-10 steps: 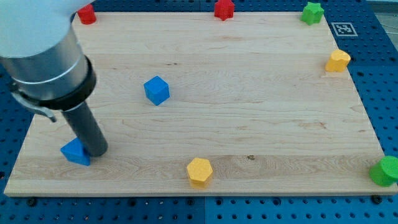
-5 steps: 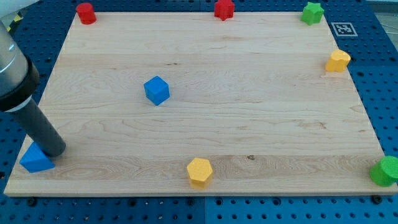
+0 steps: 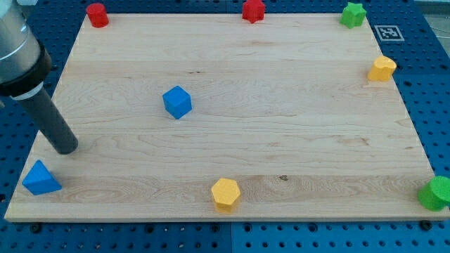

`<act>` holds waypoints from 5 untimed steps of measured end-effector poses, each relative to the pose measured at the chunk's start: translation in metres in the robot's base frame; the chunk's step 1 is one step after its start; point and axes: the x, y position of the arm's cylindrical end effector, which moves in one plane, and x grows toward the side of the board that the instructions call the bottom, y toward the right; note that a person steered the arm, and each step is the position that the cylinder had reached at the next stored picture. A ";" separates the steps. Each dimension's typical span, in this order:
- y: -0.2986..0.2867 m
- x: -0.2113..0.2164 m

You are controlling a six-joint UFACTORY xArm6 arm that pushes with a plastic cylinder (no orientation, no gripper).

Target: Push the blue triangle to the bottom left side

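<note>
Blue pegboard background with rows of holes, light wooden bench (image 3: 281,140) on top filling most of the frame. Small black-and-white marker tag (image 3: 388,32) on the pegboard at upper right.

Blue triangle (image 3: 40,178) sits in the lower left corner of the bench, close to the left edge and near the bottom edge. Flat on the wood, apex pointing up in the frame.

No claw on this arm, so no wide or narrow state to give; it ends in a dark rod under a grey cylinder body coming in from the upper left of the frame. My tip (image 3: 65,148) is on the bench just above and slightly right of the blue triangle, near it but apart, with a clear strip of wood between them. Rod leans up and left from the tip.

Other blocks:
- blue cube (image 3: 177,102), left of centre, well apart from the tip and the triangle
- yellow hexagon-like block (image 3: 226,194), near bottom edge, around the middle
- red block (image 3: 97,14), upper left corner, looks roughly cylindrical
- red block, star-like (image 3: 253,10), top edge near centre, partly cut by the frame
- green star-like block (image 3: 353,14), upper right corner
- yellow block (image 3: 382,68), right edge, upper part, shape unclear
- green block (image 3: 436,192), lower right, at the bench's right corner, cut off by the frame edge, shape unclear
</note>
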 end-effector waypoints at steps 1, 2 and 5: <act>-0.021 0.000; -0.038 0.000; -0.033 0.038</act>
